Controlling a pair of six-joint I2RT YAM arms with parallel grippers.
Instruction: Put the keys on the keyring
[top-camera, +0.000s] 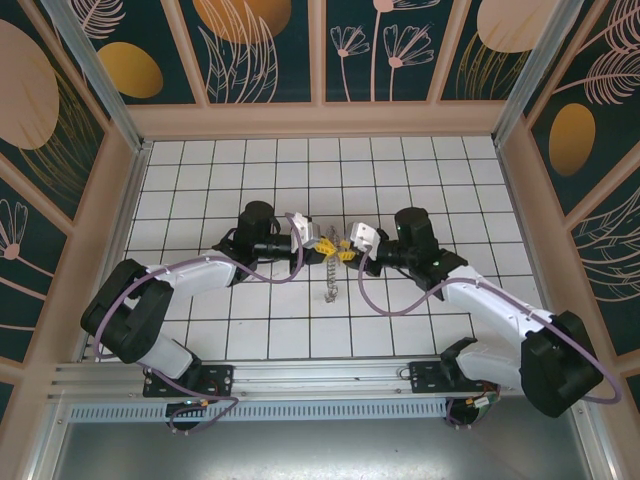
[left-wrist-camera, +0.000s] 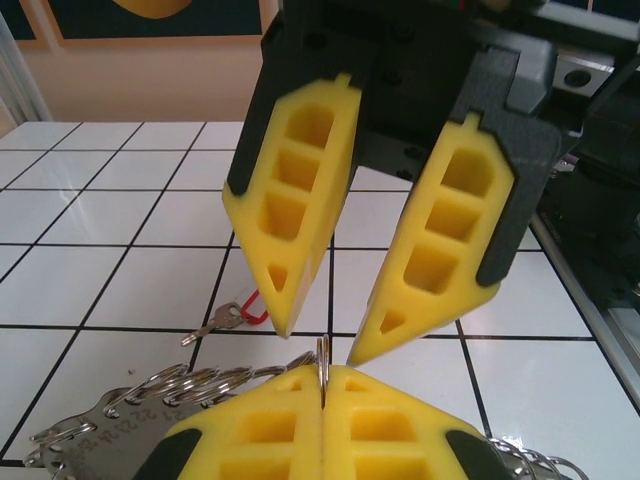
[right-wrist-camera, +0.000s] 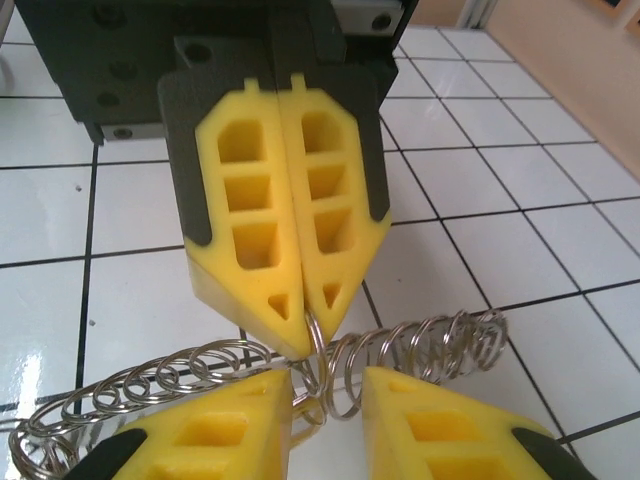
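Keyring (right-wrist-camera: 430, 345), fringed with small silvery loops, is pinched in the left jaws; right jaws stand narrowly apart.

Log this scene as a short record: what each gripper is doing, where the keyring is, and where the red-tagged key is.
left gripper: shut, pinching one small ring on the edge of the keyring
right gripper: open, one fingertip on each side of that pinched ring
keyring: trails away from the left gripper's pinch
red-tagged key: lying on the tiled table beyond the keyring, not yet threaded on
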